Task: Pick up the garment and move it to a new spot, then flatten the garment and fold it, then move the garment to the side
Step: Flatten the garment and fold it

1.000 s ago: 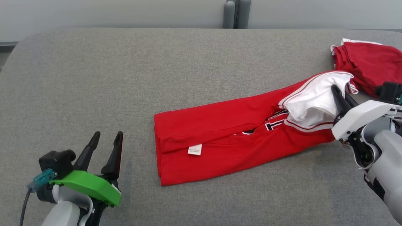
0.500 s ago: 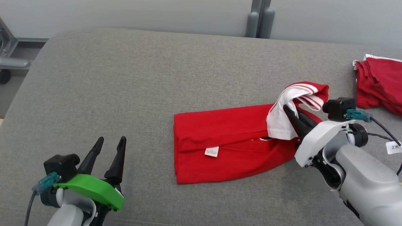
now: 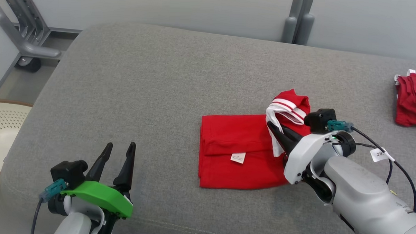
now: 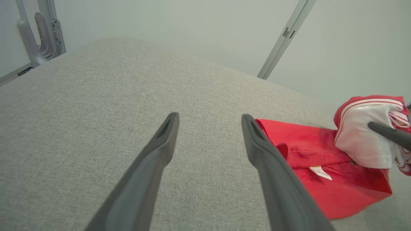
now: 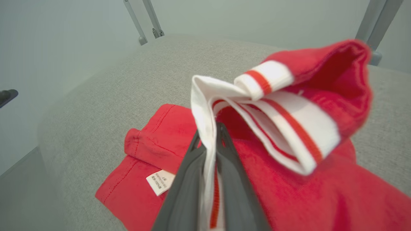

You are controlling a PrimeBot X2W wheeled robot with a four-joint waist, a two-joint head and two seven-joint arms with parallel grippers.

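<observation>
The right gripper (image 3: 270,125) is clamped tight on the red jersey garment with white striped trim (image 3: 234,156). The right wrist view shows its two dark fingers pinched together on the white edge, with the striped end bunched and raised above them. The rest of the garment lies flat on the grey fabric-covered surface (image 3: 143,76), middle-right in the head view. Its long axis runs left to right, the neat folded edge is on the robot's left, and a small white care label (image 3: 238,157) sits face up near the middle.

So the held end is at the garment's right end, lifted over the flat part, and the free edge lies leftward from the fingers. That's the relation that matters: by my reading, the fold calls for carrying that end left along the long axis and laying it on the flat half.

The left gripper (image 3: 120,145) hovers with fingers spread wide, holding nothing. It is near the front edge, down-left of the garment and well apart from it, so the right arm is plainly the nearer one. A second heap of red cloth (image 3: 411,100) rests far right, well apart.
</observation>
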